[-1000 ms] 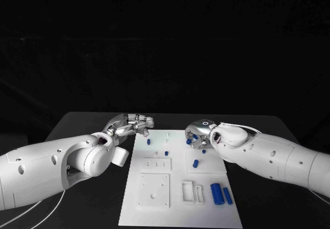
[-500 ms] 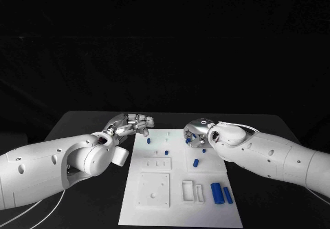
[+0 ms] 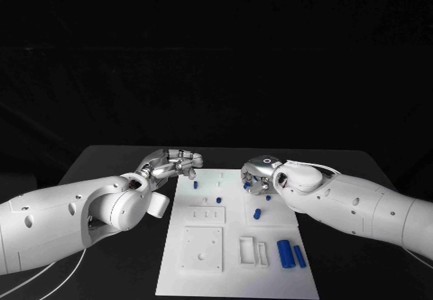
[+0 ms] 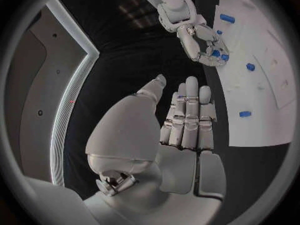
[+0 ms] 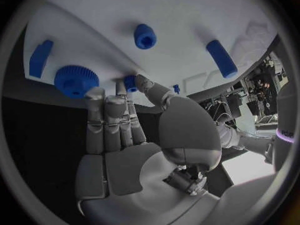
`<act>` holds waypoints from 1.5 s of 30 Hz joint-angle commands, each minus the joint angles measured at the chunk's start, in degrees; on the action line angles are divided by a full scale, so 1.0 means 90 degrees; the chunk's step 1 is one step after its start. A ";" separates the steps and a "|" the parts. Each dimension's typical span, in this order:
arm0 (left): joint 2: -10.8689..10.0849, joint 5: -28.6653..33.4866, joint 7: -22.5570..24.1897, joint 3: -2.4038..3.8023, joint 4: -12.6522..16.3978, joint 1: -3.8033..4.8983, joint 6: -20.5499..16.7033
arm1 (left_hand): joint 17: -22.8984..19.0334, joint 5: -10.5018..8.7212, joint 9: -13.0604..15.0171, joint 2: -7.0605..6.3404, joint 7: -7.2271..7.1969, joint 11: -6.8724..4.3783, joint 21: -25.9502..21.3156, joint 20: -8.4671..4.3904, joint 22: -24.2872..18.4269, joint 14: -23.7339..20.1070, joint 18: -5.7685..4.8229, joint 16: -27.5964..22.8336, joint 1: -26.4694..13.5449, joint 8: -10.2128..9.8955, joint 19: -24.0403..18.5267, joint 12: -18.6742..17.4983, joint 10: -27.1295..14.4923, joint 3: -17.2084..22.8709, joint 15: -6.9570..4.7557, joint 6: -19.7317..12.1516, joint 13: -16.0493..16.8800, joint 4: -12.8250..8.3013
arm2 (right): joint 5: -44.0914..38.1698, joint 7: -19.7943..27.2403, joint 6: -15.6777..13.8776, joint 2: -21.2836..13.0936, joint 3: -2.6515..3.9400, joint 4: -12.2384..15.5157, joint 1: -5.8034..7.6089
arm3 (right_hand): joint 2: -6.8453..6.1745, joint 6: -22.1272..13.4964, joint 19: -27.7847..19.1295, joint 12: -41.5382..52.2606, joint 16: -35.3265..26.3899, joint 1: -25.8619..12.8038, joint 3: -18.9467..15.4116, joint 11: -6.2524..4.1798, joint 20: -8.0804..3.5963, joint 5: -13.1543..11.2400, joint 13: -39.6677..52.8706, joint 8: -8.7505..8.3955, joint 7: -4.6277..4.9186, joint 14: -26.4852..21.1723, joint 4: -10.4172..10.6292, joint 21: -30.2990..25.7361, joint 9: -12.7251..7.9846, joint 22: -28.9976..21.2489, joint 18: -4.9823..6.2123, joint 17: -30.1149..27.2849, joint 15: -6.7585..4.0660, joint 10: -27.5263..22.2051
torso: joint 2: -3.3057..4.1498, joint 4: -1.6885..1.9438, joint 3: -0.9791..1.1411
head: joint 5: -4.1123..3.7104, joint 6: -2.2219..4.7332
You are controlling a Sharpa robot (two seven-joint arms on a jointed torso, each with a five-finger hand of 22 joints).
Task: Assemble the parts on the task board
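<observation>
The right robot hand (image 3: 256,173) hangs over the far right part of the task board (image 3: 236,275), its fingers (image 5: 112,117) curled with a small blue part (image 5: 130,82) between thumb and fingertip, their tips near a knurled blue knob (image 5: 76,80). The left robot hand (image 3: 171,164) hovers just beyond the board's far left edge over the black desk (image 3: 112,161), fingers extended close together and holding nothing. Other blue parts lie further along the board from both hands, among them a long cylinder (image 3: 285,253).

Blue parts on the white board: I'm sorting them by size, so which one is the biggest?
The long blue cylinder lying near the board's front right corner. It is thicker and longer than the slimmer stick beside it, and far larger than the small pegs farther back.
</observation>
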 commanded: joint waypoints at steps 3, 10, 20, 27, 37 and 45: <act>0.0012 -0.0019 0.0010 0.0007 0.0014 0.0017 0.0093 | 0.0007 -0.0002 -0.0011 0.0002 -0.0007 0.0006 0.0026 -0.0052 -0.0011 -0.0047 0.0103 0.0010 -0.0031 -0.0027 0.0005 -0.0032 -0.0022 0.0056 0.0011 -0.0049 0.0012 -0.0016 | -0.0125 -0.0274 -0.0332 -0.0031 -0.0015 0.0104 -0.0026 | 0.0046 0.0091 0.0118 0.0044 0.0042 0.0023 0.0084 -0.0017 -0.0180 0.0012 0.0241 0.0041 -0.0025 -0.0135 -0.0014 0.0078 0.0045 0.0138 0.0503 -0.0023 -0.0219 0.0158 | 0.0009 -0.0001 0.0000 | 0.0004 0.0017; 0.0009 -0.0019 0.0005 0.0007 0.0006 0.0017 0.0082 | 0.0006 0.0008 -0.0011 0.0002 -0.0006 0.0006 0.0029 -0.0057 -0.0014 -0.0049 0.0096 0.0011 -0.0023 -0.0031 0.0002 -0.0042 -0.0020 0.0071 0.0012 -0.0051 0.0015 -0.0031 | -0.0288 -0.0541 -0.0804 -0.0081 -0.0011 0.0266 -0.0024 | 0.0001 0.0134 0.0115 0.0049 0.0054 0.0016 0.0150 -0.0036 -0.0205 0.0012 0.0304 0.0057 -0.0044 -0.0138 -0.0031 0.0115 0.0069 0.0134 0.0503 -0.0041 -0.0238 0.0186 | 0.0013 -0.0005 -0.0001 | 0.0016 0.0054; 0.0009 -0.0020 0.0005 0.0007 -0.0013 0.0020 0.0066 | 0.0005 0.0015 -0.0011 -0.0002 -0.0003 0.0008 0.0032 -0.0061 -0.0017 -0.0051 0.0090 0.0011 -0.0021 -0.0036 -0.0001 -0.0051 -0.0018 0.0081 0.0013 -0.0056 0.0018 -0.0045 | -0.1189 -0.0802 -0.1307 0.0129 -0.0010 0.0338 -0.0016 | -0.0104 0.0187 0.0123 0.0039 0.0082 0.0043 0.0258 -0.0048 -0.0235 0.0012 0.0378 0.0068 -0.0067 -0.0130 -0.0015 0.0166 0.0093 0.0129 0.0503 -0.0062 -0.0249 0.0205 | 0.0025 -0.0001 0.0001 | 0.0027 0.0131; 0.0032 -0.0024 0.0004 0.0007 -0.0025 0.0023 0.0066 | 0.0005 0.0017 -0.0012 -0.0005 -0.0002 0.0008 0.0033 -0.0062 -0.0019 -0.0052 0.0086 0.0011 -0.0021 -0.0039 -0.0003 -0.0055 -0.0018 0.0086 0.0013 -0.0058 0.0020 -0.0052 | -0.1767 -0.0940 -0.1503 0.0359 -0.0015 0.0283 -0.0017 | -0.0236 0.0228 0.0128 0.0021 0.0107 0.0090 0.0367 -0.0051 -0.0245 0.0012 0.0440 0.0066 -0.0082 -0.0125 0.0071 0.0206 0.0106 0.0123 0.0503 -0.0083 -0.0251 0.0219 | 0.0030 0.0004 -0.0005 | 0.0037 0.0196; 0.0073 -0.0025 0.0003 0.0007 -0.0055 0.0026 0.0070 | 0.0004 0.0018 -0.0012 -0.0005 0.0001 0.0009 0.0035 -0.0064 -0.0021 -0.0054 0.0081 0.0010 -0.0028 -0.0043 -0.0005 -0.0062 -0.0016 0.0092 0.0014 -0.0062 0.0022 -0.0057 | -0.2085 -0.1096 -0.1544 0.0626 -0.0018 0.0130 -0.0018 | -0.0357 0.0265 0.0135 0.0002 0.0132 0.0138 0.0447 -0.0054 -0.0250 0.0012 0.0496 0.0060 -0.0095 -0.0120 0.0176 0.0242 0.0114 0.0119 0.0503 -0.0103 -0.0254 0.0235 | 0.0037 0.0017 -0.0010 | 0.0081 0.0265; 0.0098 -0.0031 0.0006 0.0008 -0.0058 0.0032 0.0069 | 0.0003 0.0019 -0.0012 -0.0005 0.0002 0.0010 0.0037 -0.0066 -0.0023 -0.0056 0.0077 0.0010 -0.0032 -0.0046 -0.0007 -0.0067 -0.0015 0.0098 0.0015 -0.0064 0.0025 -0.0063 | -0.2104 -0.1078 -0.1498 0.0787 -0.0024 -0.0039 -0.0020 | -0.0404 0.0273 0.0137 -0.0011 0.0144 0.0168 0.0488 -0.0056 -0.0254 0.0012 0.0521 0.0052 -0.0098 -0.0122 0.0225 0.0252 0.0115 0.0114 0.0503 -0.0112 -0.0256 0.0239 | 0.0046 0.0020 -0.0016 | 0.0114 0.0279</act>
